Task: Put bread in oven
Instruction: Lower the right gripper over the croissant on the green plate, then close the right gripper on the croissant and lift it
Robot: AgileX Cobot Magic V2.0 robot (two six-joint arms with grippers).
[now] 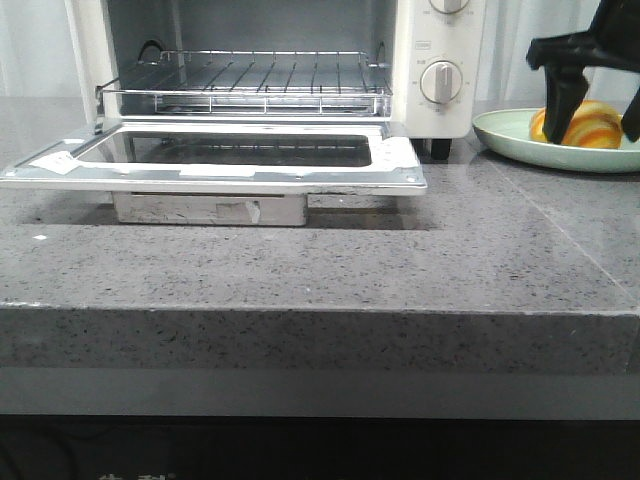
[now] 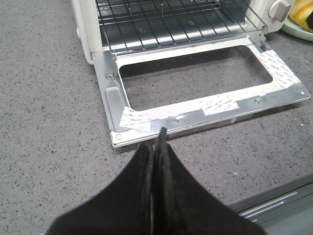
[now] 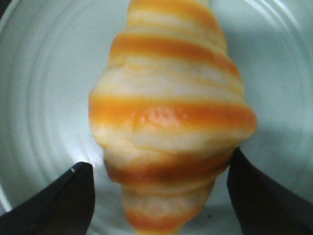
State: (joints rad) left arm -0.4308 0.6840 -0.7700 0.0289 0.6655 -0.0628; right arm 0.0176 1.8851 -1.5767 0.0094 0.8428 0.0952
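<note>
The bread (image 1: 600,118), a glossy yellow roll with orange stripes, lies on a pale green plate (image 1: 515,135) to the right of the oven (image 1: 410,60). My right gripper (image 1: 595,135) is lowered over it and open, with one finger on each side. In the right wrist view the bread (image 3: 171,112) fills the space between the fingers of the right gripper (image 3: 157,164). The oven door (image 1: 390,165) lies open and flat, and the wire rack (image 1: 250,75) is bare. My left gripper (image 2: 159,137) is shut and empty above the counter, just in front of the door's corner (image 2: 115,134).
The oven's knobs (image 1: 441,82) face front beside the opening. The open door overhangs the grey stone counter (image 1: 300,260), whose front edge runs across the near side. The plate's rim (image 2: 293,30) and the bread (image 2: 303,14) show beside the oven in the left wrist view.
</note>
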